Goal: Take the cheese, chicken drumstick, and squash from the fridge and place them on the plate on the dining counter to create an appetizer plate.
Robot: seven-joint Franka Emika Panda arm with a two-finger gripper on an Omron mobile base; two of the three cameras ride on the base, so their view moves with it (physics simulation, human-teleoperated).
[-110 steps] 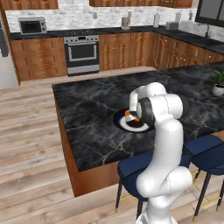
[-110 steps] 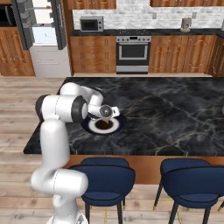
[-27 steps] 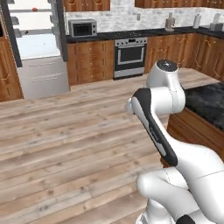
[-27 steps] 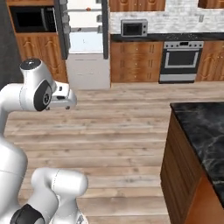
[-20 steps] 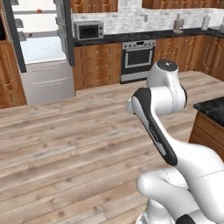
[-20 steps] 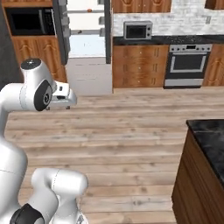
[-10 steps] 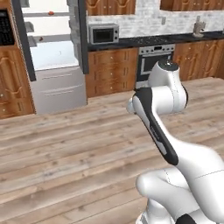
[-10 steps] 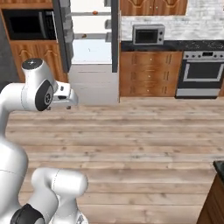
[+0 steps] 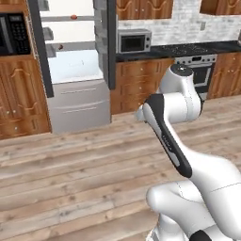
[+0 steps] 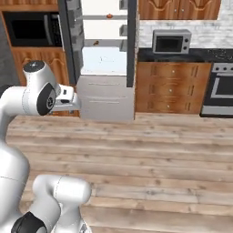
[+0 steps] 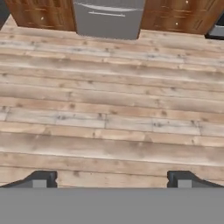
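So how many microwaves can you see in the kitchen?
2: a silver countertop microwave right of the tall grey open fridge, and a black built-in microwave left of it.

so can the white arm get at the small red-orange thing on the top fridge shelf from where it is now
Probably not yet. The tall grey fridge stands open across a stretch of wooden floor, and the gripper, jaws open, points down at the planks. The red-orange item sits high inside.

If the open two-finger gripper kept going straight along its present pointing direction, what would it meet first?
Most likely the pale wooden plank floor: the gripper, fingers wide apart and empty, points forward and downward at bare boards, short of the tall grey fridge's drawer front. Depth is hard to judge.
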